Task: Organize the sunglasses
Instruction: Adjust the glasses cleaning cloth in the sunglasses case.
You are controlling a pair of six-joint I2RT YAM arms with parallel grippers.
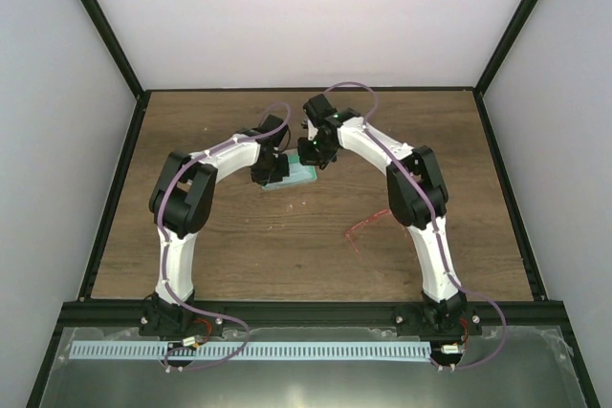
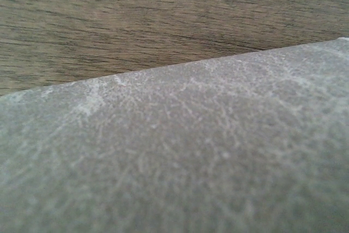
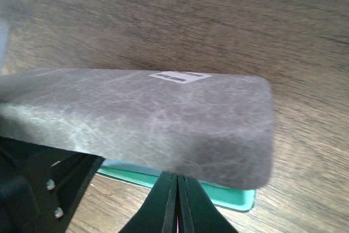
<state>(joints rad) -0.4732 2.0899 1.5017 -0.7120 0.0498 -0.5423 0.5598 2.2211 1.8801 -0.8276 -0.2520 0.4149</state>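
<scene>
Item one: we are logging the left gripper (image 1: 271, 170), which is reaching in over the middle of the table (image 1: 239, 246) and meeting the left end of the case (image 1: 298, 177). Its wrist view is filling mostly with grey mottled case surface, its fingers out of sight. We are recording it as clenched, though we cannot tell whether it is pinching the case.

Item two: the case, grey outside and green-lined, is sitting between the two grippers. One grey flap is standing raised over the green lining and is carrying a small pale label (image 3: 180, 76).

Item three: the right gripper (image 3: 178, 186) is pressing in from the case's right side, its dark fingers squeezed together just under the raised flap. We are seeing nothing clearly held between them.

Item four: the sunglasses (image 1: 363, 227), thin and red-framed, are lying on the bare wood nearer the arm bases, apart from the case and just beside the right arm.
</scene>
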